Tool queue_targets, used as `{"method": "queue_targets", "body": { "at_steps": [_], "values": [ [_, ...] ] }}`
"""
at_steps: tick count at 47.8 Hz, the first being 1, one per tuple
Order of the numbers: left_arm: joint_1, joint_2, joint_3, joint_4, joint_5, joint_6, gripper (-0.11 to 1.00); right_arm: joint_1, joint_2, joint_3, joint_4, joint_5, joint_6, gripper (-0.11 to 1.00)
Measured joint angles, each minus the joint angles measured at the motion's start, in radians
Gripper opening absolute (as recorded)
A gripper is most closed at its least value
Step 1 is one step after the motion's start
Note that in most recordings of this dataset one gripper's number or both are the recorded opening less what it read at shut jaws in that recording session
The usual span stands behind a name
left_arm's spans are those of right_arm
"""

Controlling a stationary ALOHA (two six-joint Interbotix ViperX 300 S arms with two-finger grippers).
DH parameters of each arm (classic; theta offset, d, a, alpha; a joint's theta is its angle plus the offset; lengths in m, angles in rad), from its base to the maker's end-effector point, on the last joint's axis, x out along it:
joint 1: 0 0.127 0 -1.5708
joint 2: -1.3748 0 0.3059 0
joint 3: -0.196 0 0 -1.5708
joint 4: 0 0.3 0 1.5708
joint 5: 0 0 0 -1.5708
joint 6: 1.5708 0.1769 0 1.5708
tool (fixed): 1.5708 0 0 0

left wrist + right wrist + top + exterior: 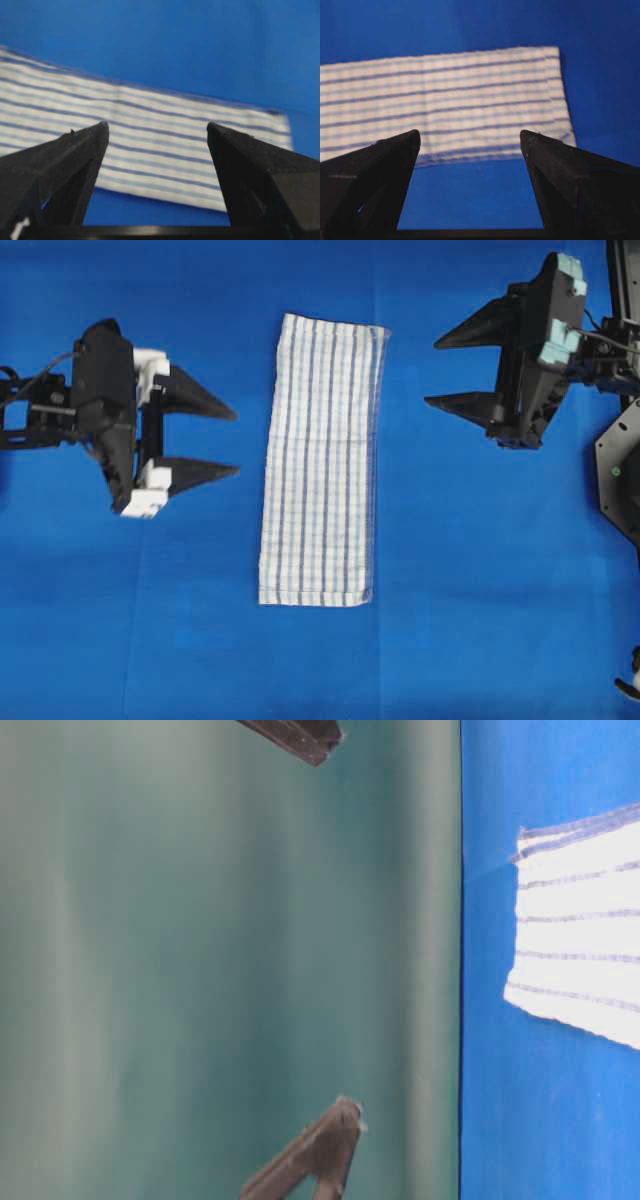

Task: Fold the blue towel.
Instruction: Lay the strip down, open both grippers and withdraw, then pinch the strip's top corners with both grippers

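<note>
Lying flat, the blue towel (322, 462) looks folded lengthwise, probably

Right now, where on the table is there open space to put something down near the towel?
Bare blue covering lies below the blue towel and above its top edge. The strips between the towel and the open left hand and open right hand are narrower and more crowded.

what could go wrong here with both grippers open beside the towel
1. The blue towel lies flat on the table covering, so a low pinch may catch that cloth too.
2. It looks already folded into a narrow strip; grabbing one layer could undo it.
3. The left gripper and right gripper face different spots along the towel, risking a skewed fold.
</note>
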Motion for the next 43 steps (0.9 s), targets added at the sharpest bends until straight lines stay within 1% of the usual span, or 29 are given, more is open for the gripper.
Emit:
{"method": "queue_targets", "body": {
  "at_steps": [5,11,17,22,30,43],
  "values": [
    [0.061,0.049,-0.028,0.002,-0.002,0.023,0.74,-0.049,0.046,-0.008,-0.003,-0.008,0.000,0.88],
    [0.147,0.129,-0.066,0.011,-0.002,0.023,0.74,-0.101,0.121,-0.028,-0.003,-0.048,0.000,0.88],
    [0.232,0.201,-0.097,0.017,-0.003,0.025,0.74,-0.130,0.222,-0.055,-0.003,-0.103,0.000,0.88],
    [0.285,0.258,-0.114,0.017,-0.018,0.023,0.74,-0.146,0.311,-0.078,0.000,-0.138,0.003,0.88],
    [0.328,0.337,-0.137,0.017,-0.066,0.025,0.74,-0.172,0.437,-0.114,0.025,-0.189,0.012,0.88],
    [0.379,0.477,-0.184,0.017,-0.127,0.020,0.74,-0.204,0.565,-0.129,0.095,-0.259,0.018,0.87]
  ]
}}
